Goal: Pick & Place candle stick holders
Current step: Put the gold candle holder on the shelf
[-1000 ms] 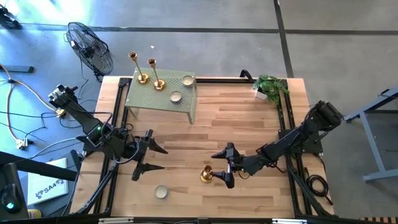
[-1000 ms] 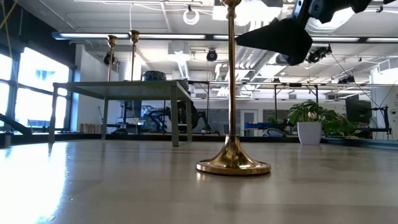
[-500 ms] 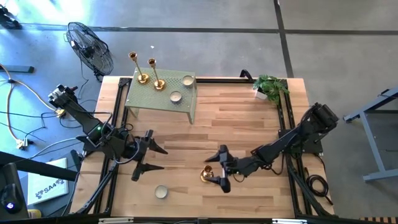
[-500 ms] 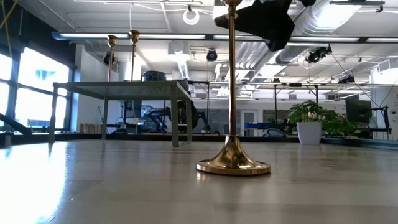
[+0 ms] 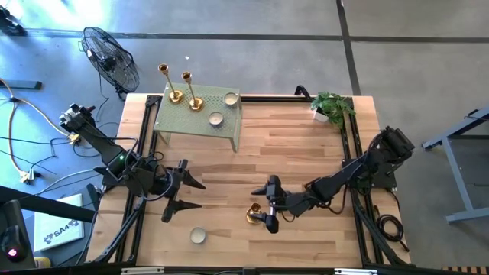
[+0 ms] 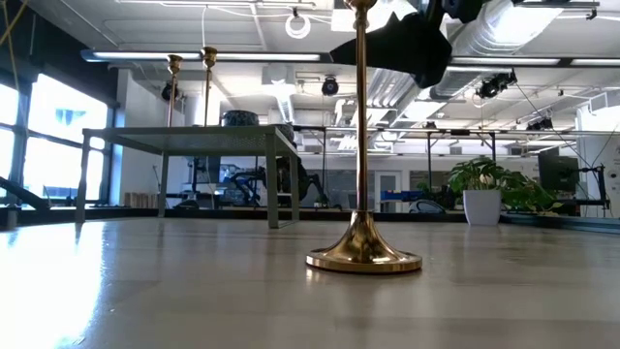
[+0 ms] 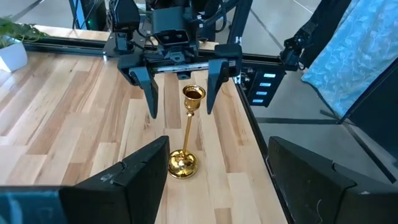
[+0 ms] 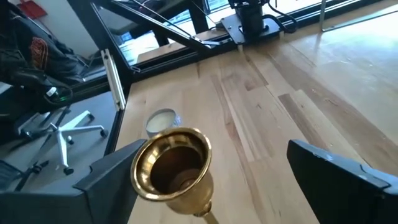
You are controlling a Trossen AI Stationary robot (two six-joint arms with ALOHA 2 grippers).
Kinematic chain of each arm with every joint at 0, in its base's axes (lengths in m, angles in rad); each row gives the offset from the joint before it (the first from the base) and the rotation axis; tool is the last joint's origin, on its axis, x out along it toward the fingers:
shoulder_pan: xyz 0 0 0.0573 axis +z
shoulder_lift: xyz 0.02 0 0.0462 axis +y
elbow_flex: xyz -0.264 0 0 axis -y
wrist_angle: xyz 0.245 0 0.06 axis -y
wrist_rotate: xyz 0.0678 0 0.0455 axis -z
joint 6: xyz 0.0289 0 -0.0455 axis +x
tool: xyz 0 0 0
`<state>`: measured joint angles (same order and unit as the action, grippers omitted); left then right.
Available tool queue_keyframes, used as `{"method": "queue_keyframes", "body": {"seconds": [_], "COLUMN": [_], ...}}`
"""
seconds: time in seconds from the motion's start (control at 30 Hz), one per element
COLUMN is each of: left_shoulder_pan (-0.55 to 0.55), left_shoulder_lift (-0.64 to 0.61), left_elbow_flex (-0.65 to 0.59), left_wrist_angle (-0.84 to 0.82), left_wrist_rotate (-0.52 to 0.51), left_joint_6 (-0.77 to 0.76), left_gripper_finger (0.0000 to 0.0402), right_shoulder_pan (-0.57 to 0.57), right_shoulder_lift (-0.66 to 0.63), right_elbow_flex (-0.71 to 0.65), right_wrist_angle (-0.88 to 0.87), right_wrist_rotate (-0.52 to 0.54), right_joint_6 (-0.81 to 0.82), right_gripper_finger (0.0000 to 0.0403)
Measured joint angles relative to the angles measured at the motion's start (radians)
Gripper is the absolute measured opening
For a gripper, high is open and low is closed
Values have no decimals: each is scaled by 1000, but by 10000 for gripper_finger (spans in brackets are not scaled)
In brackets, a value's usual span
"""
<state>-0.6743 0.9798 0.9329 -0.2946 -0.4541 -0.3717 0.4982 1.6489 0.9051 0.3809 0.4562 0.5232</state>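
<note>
Two candle stick holders stand on a green stand.

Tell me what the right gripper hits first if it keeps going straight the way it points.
Probably the lone candle stick holder: the right gripper stands open around its cup.

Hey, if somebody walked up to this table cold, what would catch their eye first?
Probably the tall gold candlestick standing alone near the front of the wooden table, with the right gripper open on either side of its cup. Next, the two other candlesticks on the small green stand at the back left.
</note>
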Motion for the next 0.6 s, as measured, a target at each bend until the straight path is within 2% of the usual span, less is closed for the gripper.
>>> {"method": "queue_keyframes", "body": {"seconds": [0.37, 0.6], "left_shoulder_pan": [0, 0], "left_shoulder_lift": [0, 0], "left_elbow_flex": [0, 0], "left_wrist_angle": [0, 0], "left_wrist_rotate": [1, 1], "left_joint_6": [-1, -1], "left_gripper_finger": [266, 266], "right_shoulder_pan": [-1, -1], "right_shoulder_lift": [0, 0], "right_elbow_flex": [0, 0], "right_wrist_angle": [-3, -4], "right_wrist_rotate": [-19, -45], "right_joint_6": [0, 1], "right_gripper_finger": [375, 331]}}
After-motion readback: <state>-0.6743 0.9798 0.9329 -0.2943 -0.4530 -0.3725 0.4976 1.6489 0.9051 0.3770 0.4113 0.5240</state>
